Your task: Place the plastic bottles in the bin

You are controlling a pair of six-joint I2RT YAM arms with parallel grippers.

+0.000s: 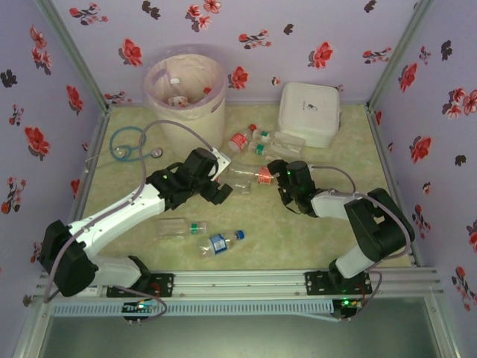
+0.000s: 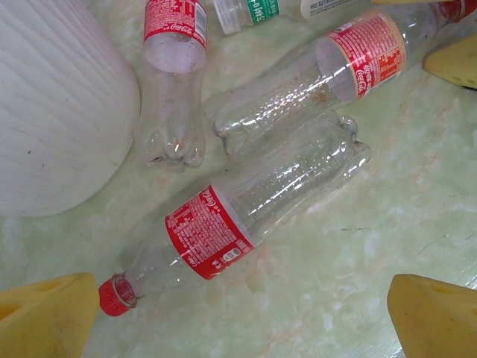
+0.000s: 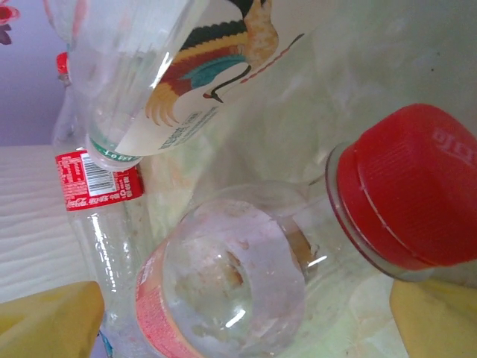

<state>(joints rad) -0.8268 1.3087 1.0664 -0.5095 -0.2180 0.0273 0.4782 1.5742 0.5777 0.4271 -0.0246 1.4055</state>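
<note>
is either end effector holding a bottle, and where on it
Nothing is held. The left end effector is open over a red-capped bottle; the right end effector is open too, with ungripped bottles between its fingers.

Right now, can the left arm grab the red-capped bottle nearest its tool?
Probably yes. The left tool is open and the red-capped bottle lies flat on the table just ahead of its fingers, nothing on top. Another bottle lies right beside it and might get nudged.
</note>
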